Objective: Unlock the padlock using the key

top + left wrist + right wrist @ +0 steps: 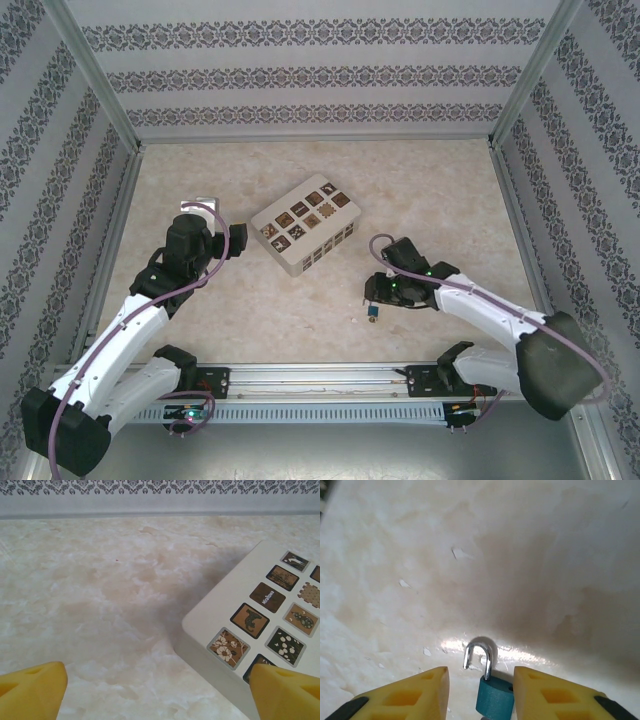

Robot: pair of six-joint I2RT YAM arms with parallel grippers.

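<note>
A pale marbled table (300, 335) carries a cream box (305, 225) with brown picture tiles on its lid, sitting near the middle and turned at an angle. The left gripper (160, 692) is just beside the box's left corner, its yellow fingers (32, 690) spread wide with nothing between them. In the wrist view the right-hand finger overlaps the box's near edge. Well apart from the box, toward the near right, the right gripper (480, 680) has its fingers apart on either side of the small blue padlock (495, 699) (371, 313) on the table, with a clear gap on the left. One leg of its silver shackle (479, 652) enters the body; the other end hangs free.
</note>
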